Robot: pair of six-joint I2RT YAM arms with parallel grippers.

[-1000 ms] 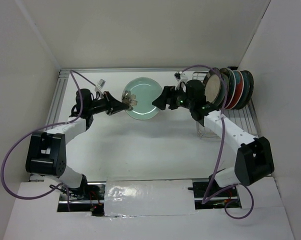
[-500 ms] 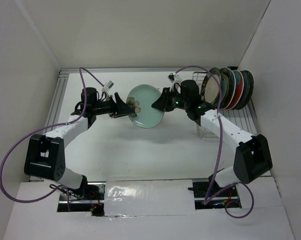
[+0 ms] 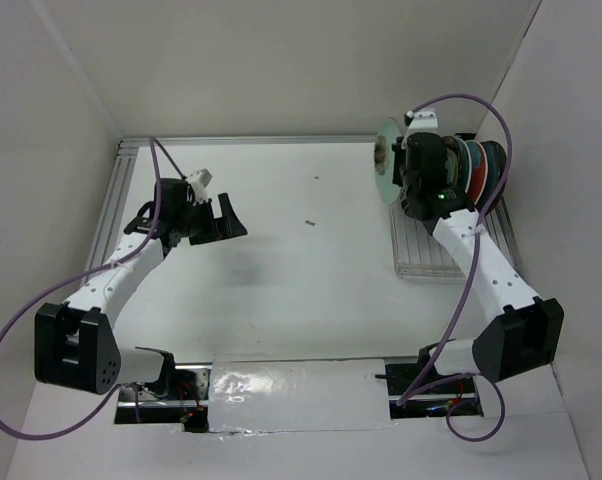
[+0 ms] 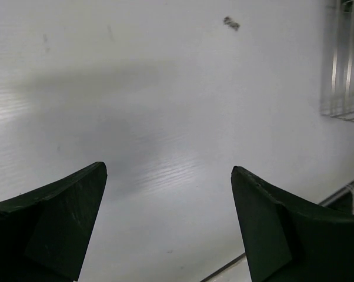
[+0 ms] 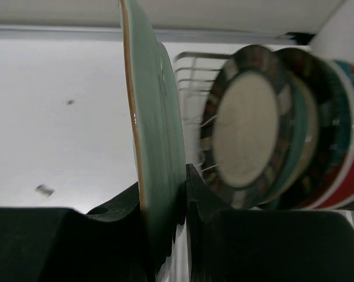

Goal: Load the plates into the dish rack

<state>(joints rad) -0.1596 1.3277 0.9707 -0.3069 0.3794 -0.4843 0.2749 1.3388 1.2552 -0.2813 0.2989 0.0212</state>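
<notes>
White tabletop [image 3: 281,290]: at nine o'clock the left gripper [image 3: 229,219] gapes wide, empty; at two o'clock the right gripper [image 5: 165,194] pinches a mint green plate [image 5: 156,117] on edge beside plates [image 3: 476,175] standing in the dish rack [image 3: 431,255], apparently the last to load.

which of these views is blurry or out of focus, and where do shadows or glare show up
Right wrist: the mint green plate, edge-on near the lens, is soft, and the racked plates behind look smeared. Left wrist: the left gripper jaws are dark and soft-edged; a broad faint shadow and streaky sheen lie on the table. Top external: sharp, evenly lit.
</notes>
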